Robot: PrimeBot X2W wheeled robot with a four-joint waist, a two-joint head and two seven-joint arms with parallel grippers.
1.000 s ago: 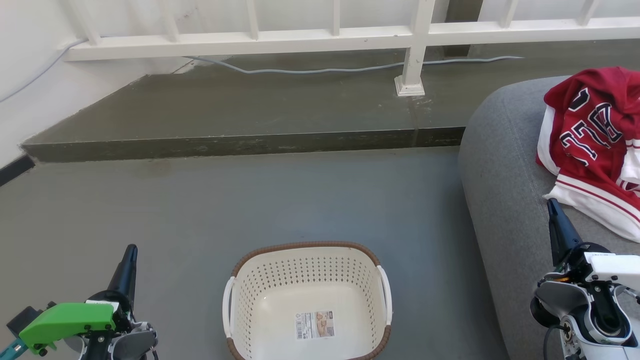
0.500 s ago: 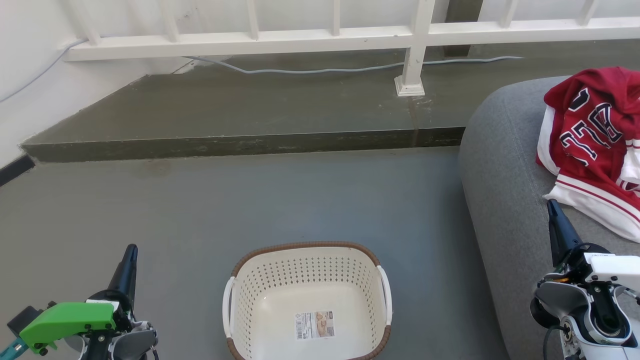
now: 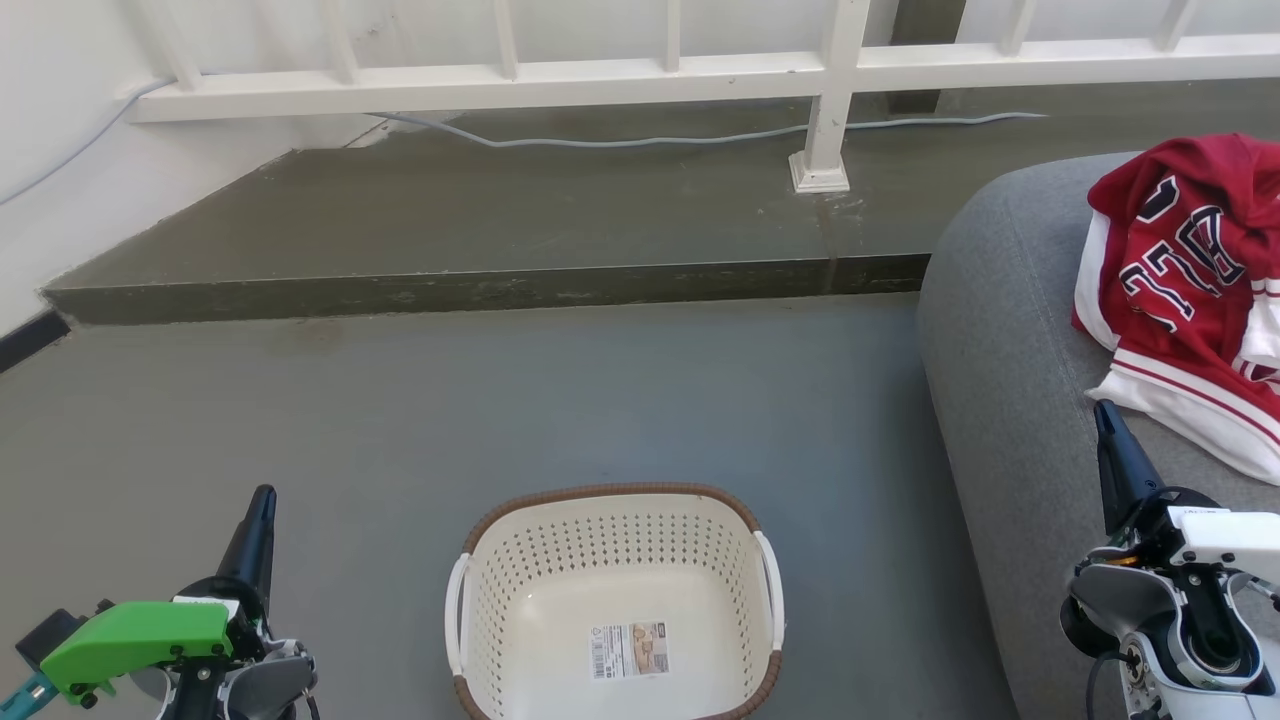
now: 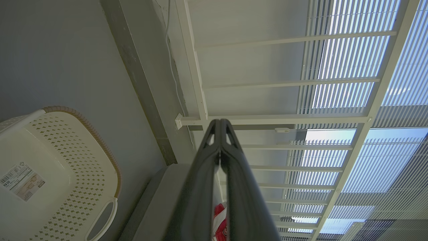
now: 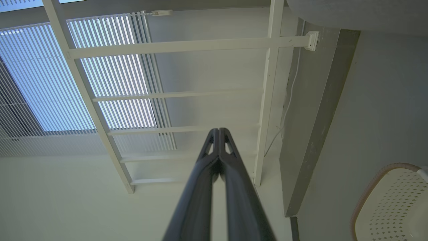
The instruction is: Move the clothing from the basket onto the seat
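Observation:
The clothing (image 3: 1190,290), red with white trim and black lettering, lies bunched on the grey seat (image 3: 1010,400) at the right; a red scrap of the clothing (image 4: 219,221) shows far behind the left fingers in the left wrist view. The cream basket (image 3: 615,605) with its brown rim stands on the floor at bottom centre, holding nothing but a label sticker; the basket (image 4: 50,174) also appears at lower left in the left wrist view and the basket (image 5: 394,204) at lower right in the right wrist view. My left gripper (image 3: 262,497) is shut and empty left of the basket. My right gripper (image 3: 1103,408), shut and empty, hovers just below the clothing's hem.
A raised concrete step (image 3: 480,285) crosses the floor behind the basket. A white railing (image 3: 830,90) with a post foot stands on it, and a grey cable (image 3: 640,138) trails along its back. A white wall (image 3: 40,160) closes the left side.

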